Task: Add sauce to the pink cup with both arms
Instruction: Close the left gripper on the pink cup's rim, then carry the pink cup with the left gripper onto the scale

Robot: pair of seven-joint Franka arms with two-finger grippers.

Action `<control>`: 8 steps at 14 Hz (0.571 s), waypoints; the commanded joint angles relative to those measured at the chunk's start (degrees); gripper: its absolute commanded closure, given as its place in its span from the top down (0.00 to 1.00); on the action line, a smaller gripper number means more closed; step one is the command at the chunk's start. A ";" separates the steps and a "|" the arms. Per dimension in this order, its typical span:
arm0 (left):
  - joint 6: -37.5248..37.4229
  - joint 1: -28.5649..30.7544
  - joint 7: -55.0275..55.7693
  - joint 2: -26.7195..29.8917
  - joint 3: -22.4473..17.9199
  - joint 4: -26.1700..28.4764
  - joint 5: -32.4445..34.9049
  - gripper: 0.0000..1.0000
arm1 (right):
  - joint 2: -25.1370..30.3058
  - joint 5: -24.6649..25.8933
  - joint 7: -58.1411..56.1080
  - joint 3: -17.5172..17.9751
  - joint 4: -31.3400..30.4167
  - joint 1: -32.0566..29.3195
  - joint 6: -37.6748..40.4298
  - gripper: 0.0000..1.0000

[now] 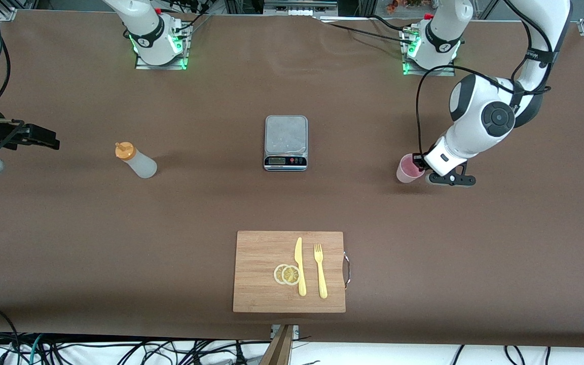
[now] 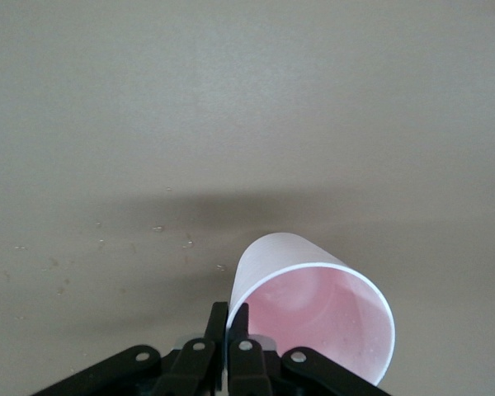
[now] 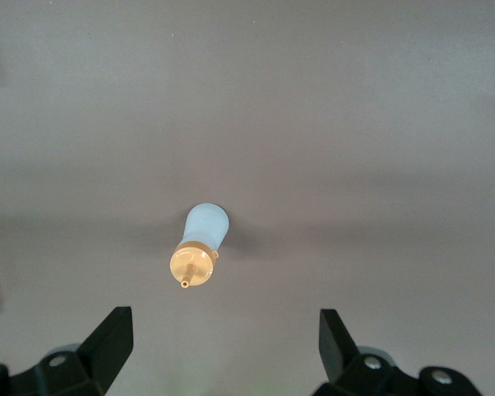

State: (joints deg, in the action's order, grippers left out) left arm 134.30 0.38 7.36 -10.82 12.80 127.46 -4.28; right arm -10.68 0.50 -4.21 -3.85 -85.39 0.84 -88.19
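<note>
The pink cup (image 1: 407, 170) is held just above the table toward the left arm's end. My left gripper (image 1: 418, 163) is down at its rim. In the left wrist view the left gripper (image 2: 228, 318) is shut on the wall of the pink cup (image 2: 313, 318), one finger inside the rim and one outside. The sauce bottle (image 1: 138, 161), whitish with an orange cap, stands upright toward the right arm's end. My right gripper (image 1: 43, 138) hangs over the table beside it. In the right wrist view the right gripper (image 3: 224, 334) is open, with the sauce bottle (image 3: 200, 246) ahead of its fingers and apart from them.
A steel kitchen scale (image 1: 285, 142) sits mid-table between bottle and cup. Nearer the front camera lies a wooden cutting board (image 1: 256, 274) with a yellow knife (image 1: 300, 267), a yellow fork (image 1: 320, 271) and two lemon slices (image 1: 287, 274).
</note>
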 commanded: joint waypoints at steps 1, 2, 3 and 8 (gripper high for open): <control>-3.06 -0.73 -1.04 1.50 1.87 -1.59 -3.09 0.00 | -0.13 -0.06 0.16 0.16 0.84 -0.40 0.47 1.00; -4.81 -1.17 -0.69 1.41 2.75 -3.17 -6.58 0.00 | -0.05 -0.06 0.16 0.16 0.84 -0.40 0.47 1.00; -5.53 -2.48 -0.33 1.33 3.37 -4.05 -10.10 0.00 | -0.13 -0.06 0.16 0.16 0.84 -0.40 0.47 1.00; -4.31 -13.20 17.28 -0.16 7.05 -7.73 -12.16 0.00 | -0.05 -0.06 0.08 0.16 0.84 -0.40 0.47 1.00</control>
State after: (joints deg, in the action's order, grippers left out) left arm 130.27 -9.32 17.34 -10.23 18.39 122.60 -15.28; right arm -10.68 0.50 -4.21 -3.91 -85.40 0.81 -88.19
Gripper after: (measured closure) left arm 0.965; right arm 0.000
